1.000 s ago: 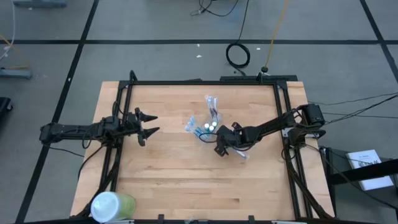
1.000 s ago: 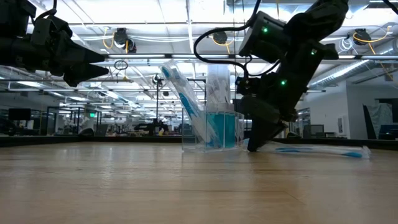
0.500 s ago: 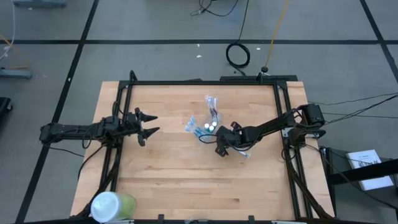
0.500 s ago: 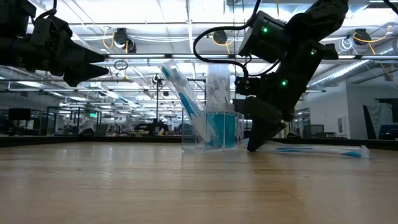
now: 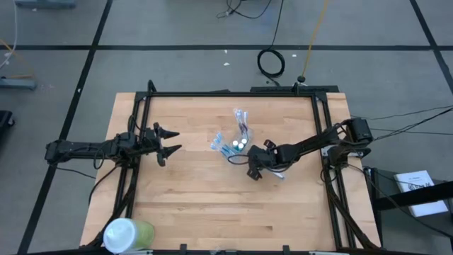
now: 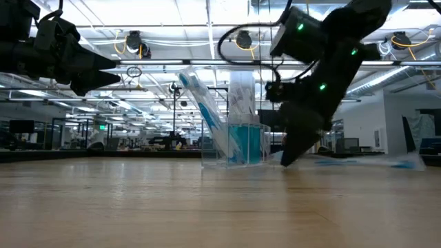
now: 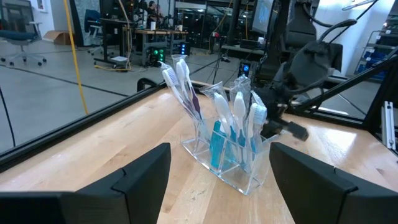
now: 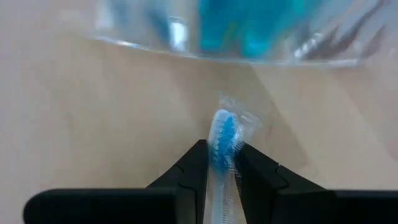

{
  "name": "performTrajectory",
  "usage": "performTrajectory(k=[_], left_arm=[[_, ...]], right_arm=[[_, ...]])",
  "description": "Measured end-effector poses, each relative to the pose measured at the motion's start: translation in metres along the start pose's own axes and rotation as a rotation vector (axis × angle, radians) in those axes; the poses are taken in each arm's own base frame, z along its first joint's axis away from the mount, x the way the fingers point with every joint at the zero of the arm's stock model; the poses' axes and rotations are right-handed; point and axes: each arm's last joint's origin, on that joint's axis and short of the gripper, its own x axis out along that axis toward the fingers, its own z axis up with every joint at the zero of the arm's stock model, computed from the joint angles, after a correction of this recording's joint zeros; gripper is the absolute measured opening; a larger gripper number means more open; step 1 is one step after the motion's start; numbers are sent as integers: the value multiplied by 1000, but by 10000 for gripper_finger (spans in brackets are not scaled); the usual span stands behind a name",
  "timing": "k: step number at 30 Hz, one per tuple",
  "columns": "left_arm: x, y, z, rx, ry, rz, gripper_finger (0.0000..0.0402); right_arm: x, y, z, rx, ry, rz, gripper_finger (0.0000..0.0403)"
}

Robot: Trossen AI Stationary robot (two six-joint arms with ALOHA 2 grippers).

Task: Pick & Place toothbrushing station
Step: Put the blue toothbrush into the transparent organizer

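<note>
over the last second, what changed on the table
The right hand, shut on a wrapped toothbrush, has lifted it slightly off the table beside the clear holder; in the low view the brush's far end now sits higher and further right. The holder and its toothbrushes, the green cup and the waiting left hand stayed put.

The clear holder [image 8: 236, 31] is blurred and cut off; the wrapped toothbrush [image 8: 222, 146] handle hides behind the right tool [image 8: 219, 163].

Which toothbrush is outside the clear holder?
The wrapped blue-and-white toothbrush pinched in the right gripper, low beside the clear plastic holder; the others stand upright inside it.
</note>
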Motion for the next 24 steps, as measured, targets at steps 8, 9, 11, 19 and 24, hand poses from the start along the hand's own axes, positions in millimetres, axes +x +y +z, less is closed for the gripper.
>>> performTrajectory(k=[8, 9, 11, 19, 24], left_arm=[[0, 0, 0, 0, 0, 0, 283], [0, 0, 0, 0, 0, 0, 283], [0, 0, 0, 0, 0, 0, 283], [0, 0, 0, 0, 0, 0, 283], [0, 0, 0, 0, 0, 0, 283]], right_arm=[[-42, 13, 16, -70, -224, 78, 61], [-46, 15, 18, -83, -259, 94, 61], [-54, 20, 25, -104, -343, 132, 61], [-66, 24, 43, -145, -782, 290, 61], [-83, 18, 59, -151, -1044, 410, 61]])
